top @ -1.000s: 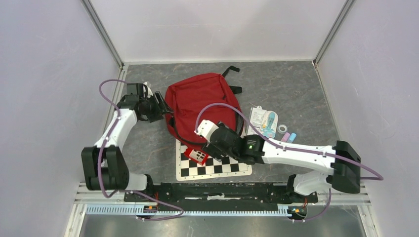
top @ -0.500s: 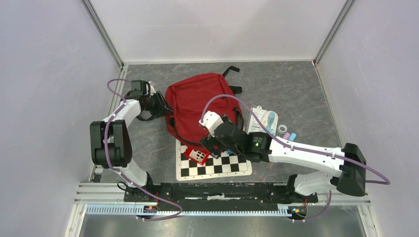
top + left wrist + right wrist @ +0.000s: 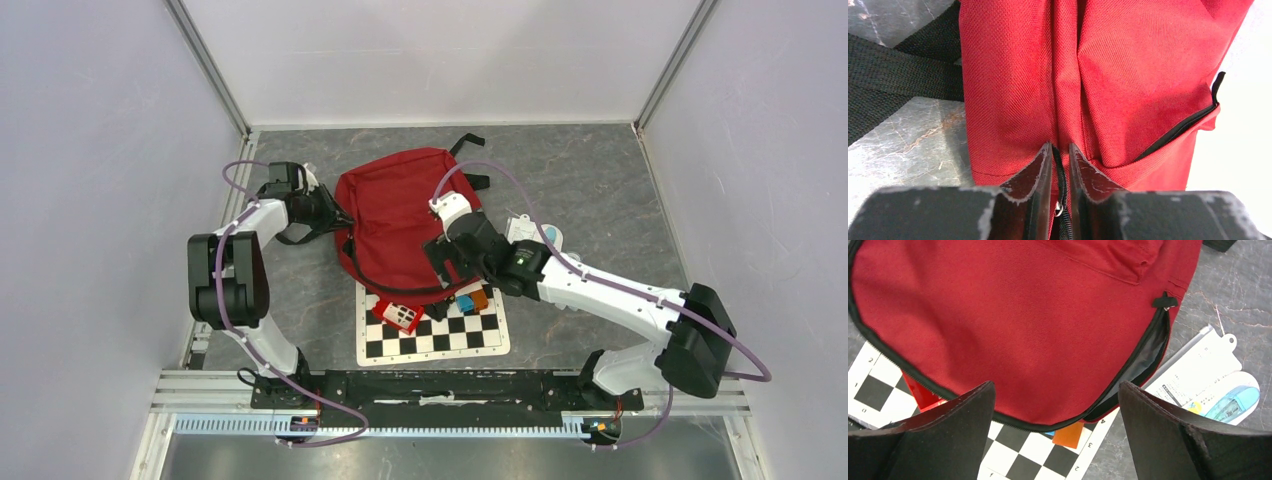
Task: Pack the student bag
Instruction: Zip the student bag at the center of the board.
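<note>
Student bag (image 3: pixel 400 215), red: top view, centre of grey surface (image 3: pixel 600 170), lower edge overlapping chessboard (image 3: pixel 440 335); left claw (image 3: pixel 336 215) at its left edge, right claw (image 3: pixel 443 266) above its lower right. Left wrist view: left claw (image 3: pixel 1060 150) clenched on black zipper (image 3: pixel 1061 172). Right wrist view: right claw (image 3: pixel 1055 385) released, spread wide over red fabric.

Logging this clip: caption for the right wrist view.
Open right hand above the red backpack, zipper partly open; checkerboard mat underneath, packaged correction tape beside.
</note>
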You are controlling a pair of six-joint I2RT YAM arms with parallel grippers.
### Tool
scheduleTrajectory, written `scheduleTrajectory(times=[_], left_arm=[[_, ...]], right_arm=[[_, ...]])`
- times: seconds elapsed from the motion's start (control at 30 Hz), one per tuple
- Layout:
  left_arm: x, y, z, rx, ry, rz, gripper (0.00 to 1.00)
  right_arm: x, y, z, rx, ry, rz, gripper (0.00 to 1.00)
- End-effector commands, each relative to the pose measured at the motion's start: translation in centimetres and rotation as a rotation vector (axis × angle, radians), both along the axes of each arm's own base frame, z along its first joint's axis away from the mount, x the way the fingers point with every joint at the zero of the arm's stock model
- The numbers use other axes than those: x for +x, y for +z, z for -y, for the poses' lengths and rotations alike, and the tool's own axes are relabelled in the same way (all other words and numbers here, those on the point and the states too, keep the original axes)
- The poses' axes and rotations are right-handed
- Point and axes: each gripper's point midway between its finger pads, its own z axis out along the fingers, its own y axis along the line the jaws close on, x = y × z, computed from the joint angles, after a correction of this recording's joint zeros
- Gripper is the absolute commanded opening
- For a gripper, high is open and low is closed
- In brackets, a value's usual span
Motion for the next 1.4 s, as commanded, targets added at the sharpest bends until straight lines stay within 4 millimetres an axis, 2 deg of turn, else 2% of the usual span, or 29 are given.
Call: scheduleTrajectory(times=[0.0,0.1,0.23,0.4,0.6,0.83,1.1,1.27,1.37], left_arm=[[1.3,1.0,0.9,-0.062,-0.008,0.03,0.2],[0.9,1.2,0.9,-0.066,-0.004,0.035,0.11],[0.2,2.6,0.9,-0.062,0.003,0.086,0.07],[-0.8,4.5,1.1,-0.075,0.013,0.153,0.02],[-2.1,6.0,1.3,-0.085,0.016,0.221,0.02],[-3.8,6.2,1.7,-0.101,-0.016,0.226,0.02],[-5.0,5.8,1.3,-0.064,-0.024,0.222,0.02],[-5.1,5.6,1.3,-0.071,-0.019,0.217,0.02],[-5.1,5.7,1.2,-0.07,-0.02,0.225,0.02]], right_arm=[[1.7,2.0,-0.7,0.084,-0.029,-0.006,0.97],[2.2,2.1,-0.4,0.092,-0.047,-0.007,0.97],[2.4,1.9,-0.5,0.09,-0.049,-0.014,0.97],[2.9,1.8,-2.1,0.091,-0.022,-0.032,0.96],[4.8,2.0,-5.3,0.102,0.02,-0.027,0.94],[7.5,1.8,-10.0,0.15,0.037,-0.006,0.9],[9.2,1.6,-16.1,0.215,0.07,0.05,0.84],[11.0,0.4,-18.3,0.205,0.093,0.11,0.76],[12.3,-1.0,-19.1,0.16,0.094,0.138,0.69]])
